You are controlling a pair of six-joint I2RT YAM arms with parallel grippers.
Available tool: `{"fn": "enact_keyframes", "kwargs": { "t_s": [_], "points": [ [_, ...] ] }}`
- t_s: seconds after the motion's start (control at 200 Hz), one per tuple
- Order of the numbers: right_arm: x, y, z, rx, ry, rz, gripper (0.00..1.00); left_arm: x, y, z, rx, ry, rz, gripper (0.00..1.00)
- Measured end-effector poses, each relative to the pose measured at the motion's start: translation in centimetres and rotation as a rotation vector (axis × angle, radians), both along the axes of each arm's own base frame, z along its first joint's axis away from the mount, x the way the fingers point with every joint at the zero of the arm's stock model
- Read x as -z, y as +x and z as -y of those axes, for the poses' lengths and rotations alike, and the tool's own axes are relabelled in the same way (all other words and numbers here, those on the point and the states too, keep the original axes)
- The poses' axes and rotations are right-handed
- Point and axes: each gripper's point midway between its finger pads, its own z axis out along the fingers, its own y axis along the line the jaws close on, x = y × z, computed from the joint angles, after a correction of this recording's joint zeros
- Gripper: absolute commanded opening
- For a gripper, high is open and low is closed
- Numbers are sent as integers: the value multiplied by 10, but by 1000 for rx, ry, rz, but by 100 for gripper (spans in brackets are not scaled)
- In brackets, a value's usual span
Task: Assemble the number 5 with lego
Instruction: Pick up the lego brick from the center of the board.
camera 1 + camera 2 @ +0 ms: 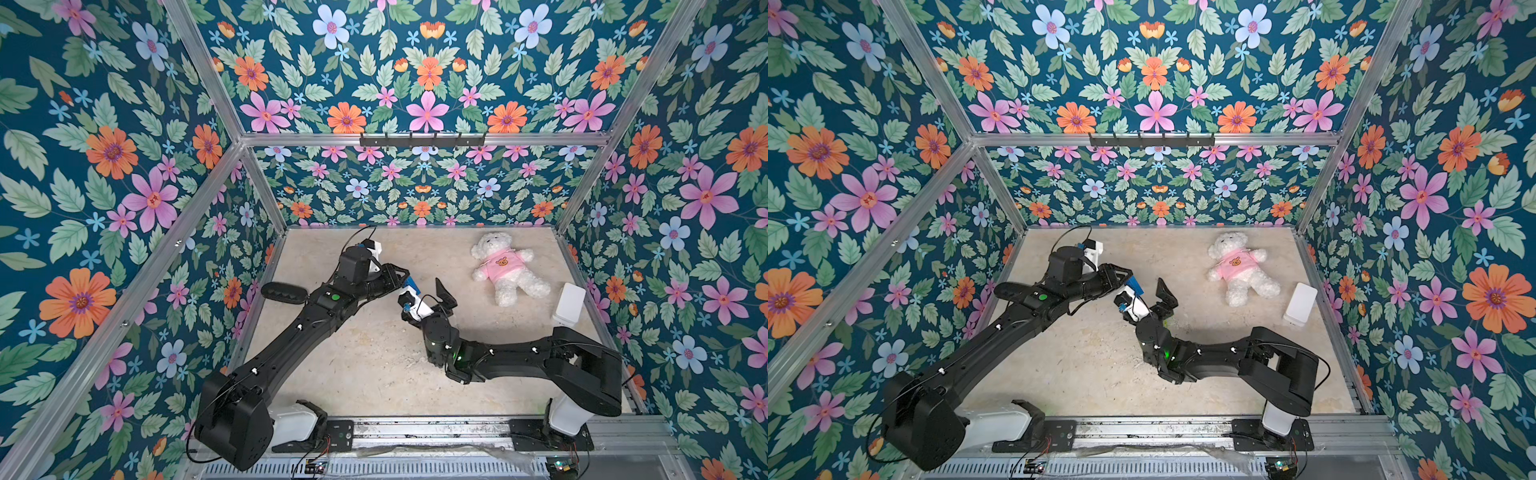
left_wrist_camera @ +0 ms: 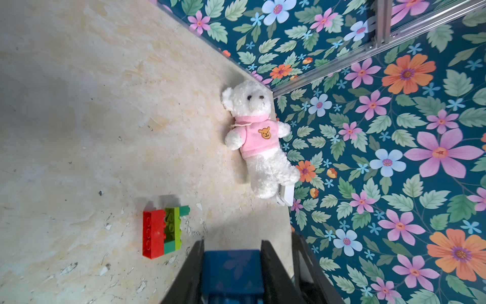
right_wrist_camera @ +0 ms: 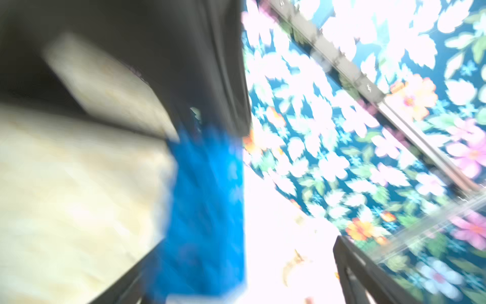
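My left gripper [image 1: 405,279] is shut on a blue lego brick [image 1: 411,286], held above the table's middle; the left wrist view shows the brick [image 2: 232,273] clamped between both black fingers [image 2: 193,265]. My right gripper [image 1: 424,293] faces it, jaws wide open. In the blurred right wrist view the blue brick [image 3: 207,205] lies beside one finger, with the other finger [image 3: 365,273] far off. A stack of red, lime and dark-green lego [image 2: 161,229] lies flat on the table in the left wrist view. It is hidden in both top views.
A white teddy [image 1: 505,266] in a pink shirt lies at the back right of the beige table [image 1: 365,374]. A white box [image 1: 569,305] stands by the right wall. A black oblong object [image 1: 284,293] lies by the left wall. Floral walls close three sides.
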Motion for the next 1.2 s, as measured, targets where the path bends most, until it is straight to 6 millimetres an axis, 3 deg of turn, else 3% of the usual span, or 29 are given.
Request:
{"fn": "enact_keyframes", "kwargs": {
  "t_s": [0.105,0.24,0.385,0.61,0.905,1.02,1.2],
  "points": [
    [-12,-16,20,-56,76,21,94,-3,-3,2,17,-11,5,0],
    [-15,-25,22,-126,99,31,93,1,-5,2,26,-11,-5,0],
    [-22,-33,7,-189,112,42,93,5,-6,2,29,-9,-12,0],
    [-14,-38,-20,-236,69,31,93,5,-6,2,29,-9,-13,0],
    [-12,-24,-39,-182,26,42,88,6,-5,3,29,-11,-9,0],
    [-2,-15,-42,-140,-23,36,80,7,-6,3,32,-12,-13,0],
    [-6,-5,-36,-73,-37,50,69,8,-7,2,33,-12,-14,1]
  ]
}}
